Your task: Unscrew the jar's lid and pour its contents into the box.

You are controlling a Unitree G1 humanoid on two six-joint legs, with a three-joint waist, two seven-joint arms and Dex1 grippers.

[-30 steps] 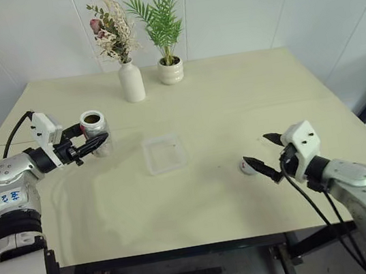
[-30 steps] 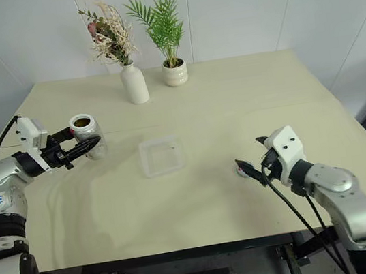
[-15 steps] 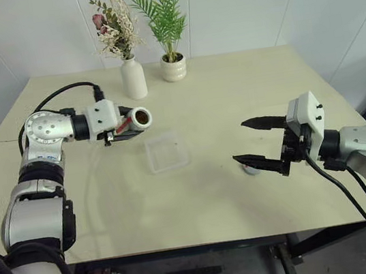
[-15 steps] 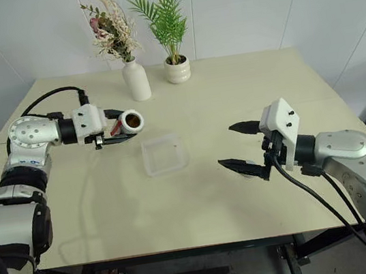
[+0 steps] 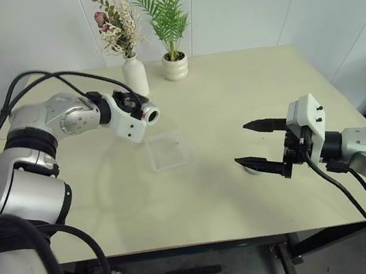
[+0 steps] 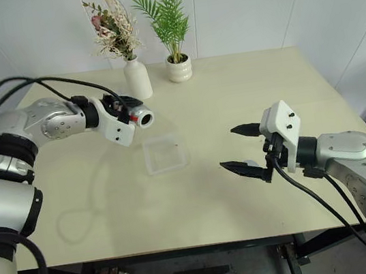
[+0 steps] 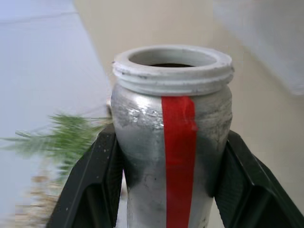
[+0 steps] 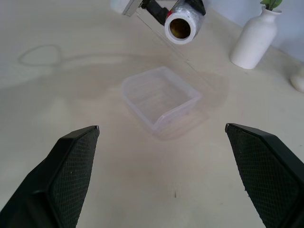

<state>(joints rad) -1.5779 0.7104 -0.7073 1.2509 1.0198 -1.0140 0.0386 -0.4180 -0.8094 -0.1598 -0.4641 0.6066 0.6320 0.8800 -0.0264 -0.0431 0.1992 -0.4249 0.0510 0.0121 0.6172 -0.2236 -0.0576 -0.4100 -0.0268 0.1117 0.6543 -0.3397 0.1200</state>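
Since a second ago, left claw (image 7: pixel 166 190) swung the jar (image 5: pixel 147 115) sideways above the box (image 5: pixel 166 151) mid-bench, clamped tight. Lid's off; pouring is left. Right claw (image 5: pixel 261 144) hangs wide open, empty.

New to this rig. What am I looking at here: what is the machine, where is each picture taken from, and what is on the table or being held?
It is a humanoid robot with two arms. The two wide pictures come from its head camera; the close-ups come from cameras on each wrist. The left gripper is shut on an open silver jar with a red stripe, tipped on its side above a clear plastic box. The right gripper hangs open, empty, above the small lid. A white vase and potted plant stand at the table's far edge.
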